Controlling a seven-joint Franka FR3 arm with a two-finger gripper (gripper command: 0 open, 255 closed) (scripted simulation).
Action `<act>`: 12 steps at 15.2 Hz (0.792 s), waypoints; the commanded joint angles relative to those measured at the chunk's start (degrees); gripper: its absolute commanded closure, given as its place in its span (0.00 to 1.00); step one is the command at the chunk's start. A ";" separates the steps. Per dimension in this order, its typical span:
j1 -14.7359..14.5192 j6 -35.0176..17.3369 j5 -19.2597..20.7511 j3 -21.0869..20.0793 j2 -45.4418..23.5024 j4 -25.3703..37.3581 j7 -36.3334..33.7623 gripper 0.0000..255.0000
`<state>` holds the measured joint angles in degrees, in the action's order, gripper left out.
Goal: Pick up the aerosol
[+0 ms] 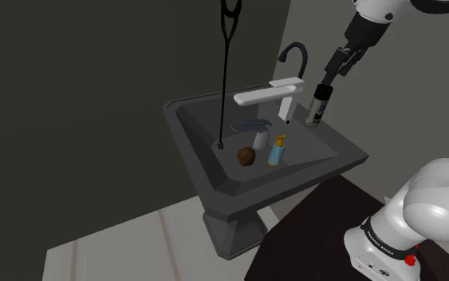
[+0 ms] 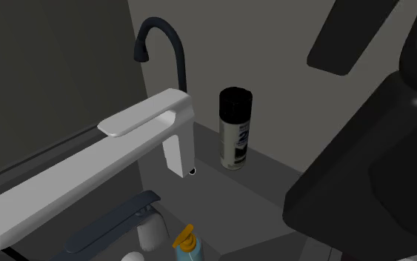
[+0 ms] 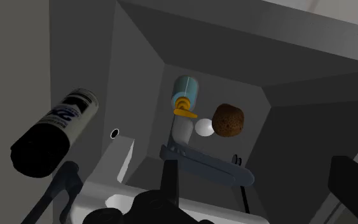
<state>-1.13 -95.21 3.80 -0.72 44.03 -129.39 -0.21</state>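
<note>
The aerosol (image 1: 317,105) is a pale can with a black cap and dark lettering. It stands upright on the back rim of a dark grey sink (image 1: 214,172), next to the faucets. My gripper (image 1: 329,81) hangs above and off to one side of the can, open and holding nothing. In the second exterior view the aerosol (image 2: 235,127) stands alone beside the white faucet, with my black fingers (image 2: 353,35) apart above and to the right. In the wrist view the aerosol (image 3: 53,132) lies off to one side of the gripper, outside the fingers (image 3: 353,189).
A white block faucet (image 1: 269,94) and a dark gooseneck faucet (image 1: 294,57) stand close beside the can. In the basin lie a brown ball (image 1: 247,156), a blue pump bottle (image 1: 277,150) and a small dark tap (image 1: 253,126). A dark cable (image 1: 226,80) hangs over the basin.
</note>
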 commanded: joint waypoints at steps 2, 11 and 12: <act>0.35 -0.68 0.55 1.06 -1.04 0.00 1.07 0.00; 3.02 -6.65 4.42 10.33 -12.73 2.75 10.44 0.00; 3.27 -7.27 4.67 11.31 -14.27 3.36 11.48 0.00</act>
<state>1.93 -101.92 8.24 9.65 31.61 -127.00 10.26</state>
